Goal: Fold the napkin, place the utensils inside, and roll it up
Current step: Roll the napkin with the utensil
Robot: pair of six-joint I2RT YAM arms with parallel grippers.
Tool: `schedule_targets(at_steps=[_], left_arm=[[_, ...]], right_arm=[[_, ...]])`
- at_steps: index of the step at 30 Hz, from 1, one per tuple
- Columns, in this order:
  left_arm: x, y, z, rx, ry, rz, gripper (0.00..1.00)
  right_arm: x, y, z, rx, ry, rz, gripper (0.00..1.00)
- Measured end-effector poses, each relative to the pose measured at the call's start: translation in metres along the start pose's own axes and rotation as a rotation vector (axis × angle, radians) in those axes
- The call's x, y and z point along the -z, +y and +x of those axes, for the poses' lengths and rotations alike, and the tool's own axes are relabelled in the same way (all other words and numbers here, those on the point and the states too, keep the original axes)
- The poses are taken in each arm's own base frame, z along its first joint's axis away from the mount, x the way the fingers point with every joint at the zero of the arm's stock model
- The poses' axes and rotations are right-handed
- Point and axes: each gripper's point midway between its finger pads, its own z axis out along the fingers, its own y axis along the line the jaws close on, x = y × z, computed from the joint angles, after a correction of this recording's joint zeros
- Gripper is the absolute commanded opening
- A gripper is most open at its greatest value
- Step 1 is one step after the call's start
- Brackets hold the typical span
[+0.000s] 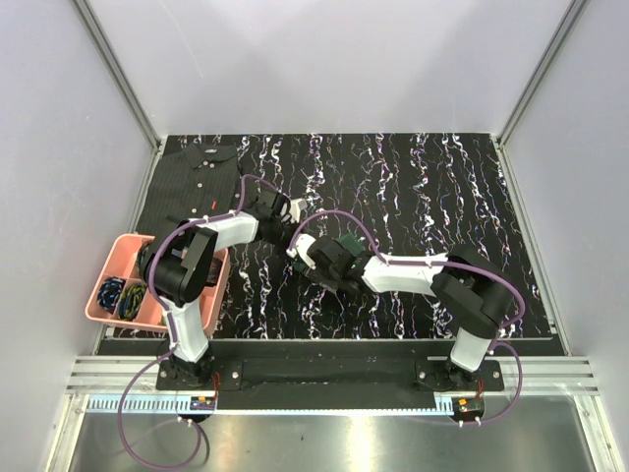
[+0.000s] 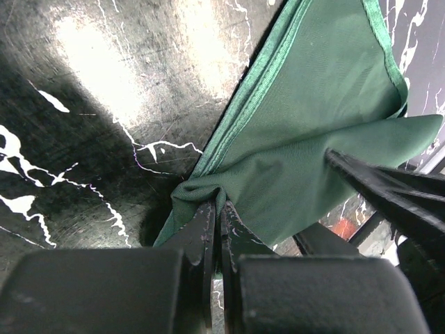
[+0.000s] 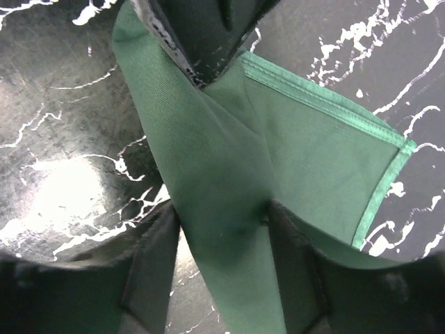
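Observation:
The dark green napkin (image 2: 313, 118) hangs bunched between both grippers just above the table's middle; it also shows in the top view (image 1: 344, 246) and the right wrist view (image 3: 313, 160). My left gripper (image 2: 217, 202) is shut on a gathered corner of it and also shows in the top view (image 1: 291, 210). My right gripper (image 3: 222, 229) holds a fold that fills the gap between its part-way closed jaws, and it also shows in the top view (image 1: 316, 264). A small orange-red patch (image 2: 343, 228) shows below the cloth. It may be the fork, which is otherwise hidden.
A dark pinstriped shirt (image 1: 201, 182) lies at the table's back left. A pink tray (image 1: 128, 241) with dark rolled items stands at the left edge beside the left arm. The table top is black with white marbling (image 1: 442, 197).

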Motion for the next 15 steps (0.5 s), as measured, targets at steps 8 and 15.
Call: schedule_targets(at_steps=[8,15], left_arm=[[0.004,-0.006,-0.005,0.004,0.001,0.018,0.65],[0.027,0.013,-0.033,0.043,-0.096,-0.02,0.76]], right_arm=[[-0.001,0.01,0.001,-0.073,0.021,-0.122,0.38],[0.002,0.023,-0.005,-0.176,0.005,-0.28,0.36]])
